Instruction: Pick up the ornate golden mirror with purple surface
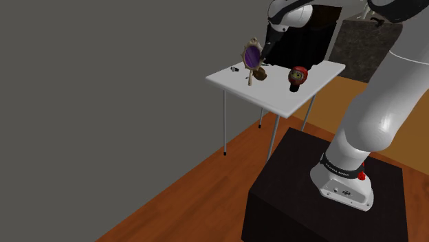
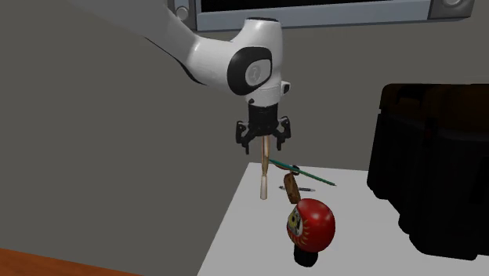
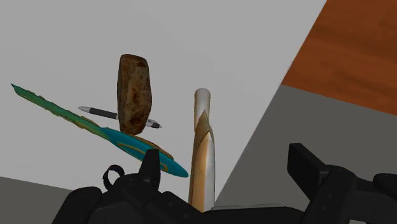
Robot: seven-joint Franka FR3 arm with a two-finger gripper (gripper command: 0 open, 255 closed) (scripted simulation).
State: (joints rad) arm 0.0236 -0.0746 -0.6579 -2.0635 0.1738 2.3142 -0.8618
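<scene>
Claw (image 2: 263, 146) is open around the mirror (image 1: 252, 54) near its head, handle (image 2: 265, 176) pointing straight below; arm (image 2: 196, 56) stretches out, wrist pointing down.

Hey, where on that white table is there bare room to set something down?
The table is bare at its near corner in the shoulder view, in front of the doll, and between the doll and the black box. The other end is crowded: the mirror, brown lump, pen and feather bunch together.
</scene>
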